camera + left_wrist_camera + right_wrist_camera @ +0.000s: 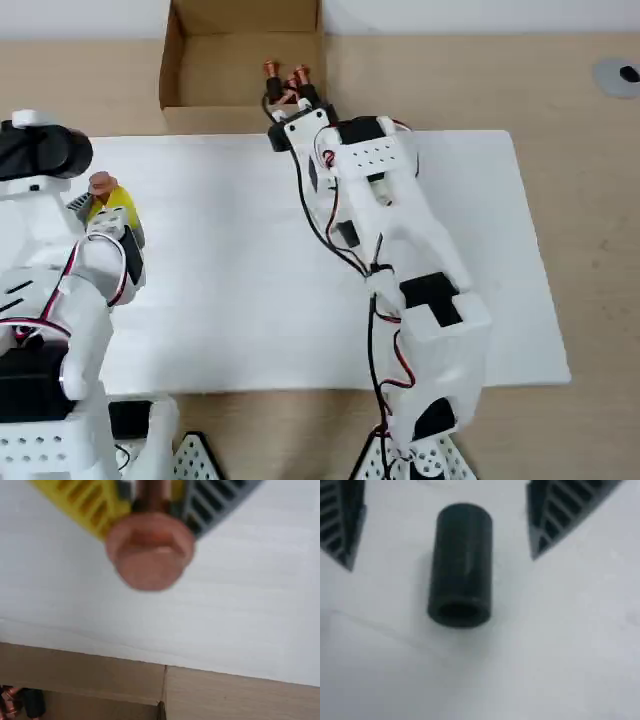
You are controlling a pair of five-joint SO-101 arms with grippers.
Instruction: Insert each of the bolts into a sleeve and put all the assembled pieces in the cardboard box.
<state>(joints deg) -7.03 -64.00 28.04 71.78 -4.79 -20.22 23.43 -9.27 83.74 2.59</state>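
My left gripper (pixel 101 197) is over the left side of the white mat (pixel 220 290), shut on a copper bolt (pixel 101 183). In the left wrist view the bolt's head (pixel 150 550) points outward between the yellow finger (pixel 85 500) and the grey one. My right gripper (pixel 293 118) is over the mat, in from its far edge. It is open, and a black sleeve (pixel 461 565) lies on its side on the mat between the fingers (pixel 555 515). Assembled copper-and-black pieces (pixel 287 82) lie in the box by its near wall.
The box stands open at the back, left of centre. A grey disc (pixel 615 75) lies on the wooden table at the far right. The assembled pieces (pixel 12 702) appear far off in the left wrist view. Bare mat stretches between the two arms.
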